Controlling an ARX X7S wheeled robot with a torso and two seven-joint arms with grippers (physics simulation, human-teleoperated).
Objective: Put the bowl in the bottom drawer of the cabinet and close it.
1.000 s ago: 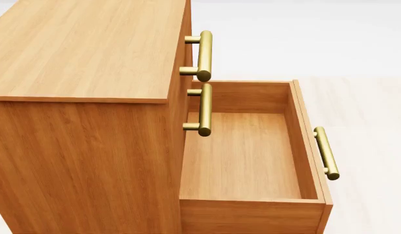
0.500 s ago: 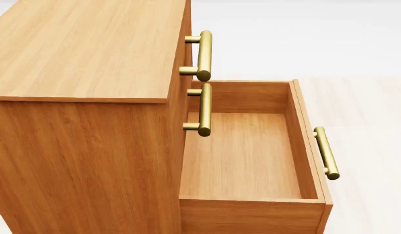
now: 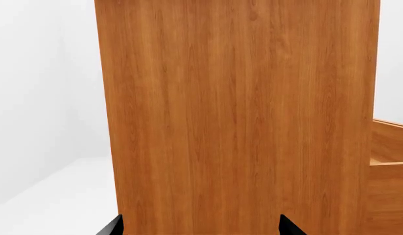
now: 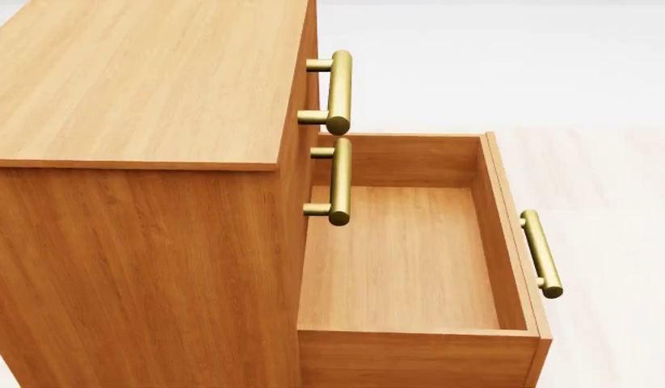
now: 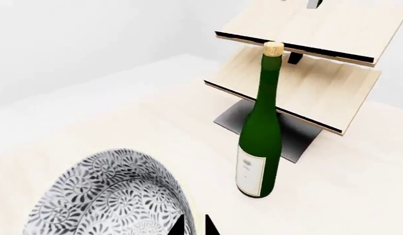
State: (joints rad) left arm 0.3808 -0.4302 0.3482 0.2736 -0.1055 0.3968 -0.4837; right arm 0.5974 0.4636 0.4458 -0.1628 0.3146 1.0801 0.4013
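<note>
The cabinet (image 4: 138, 162) is standing with the bottom drawer (image 4: 408, 267) pulled fully out beside it, its box bare inside and its brass bar handle (image 4: 540, 253) facing away from the cabinet. The two upper handles (image 4: 338, 90) are sitting flush above the drawer. The left pincer (image 3: 201, 229) is facing the cabinet's side panel, tips spread apart and holding nothing. The right pincer (image 5: 193, 226) is pinching the rim of the bowl (image 5: 106, 196), tips nearly together. Beyond the bowl, a green wine bottle (image 5: 260, 132) is standing upright before a pale wooden rack (image 5: 306, 63); its label (image 5: 249, 172) is too small to read.
</note>
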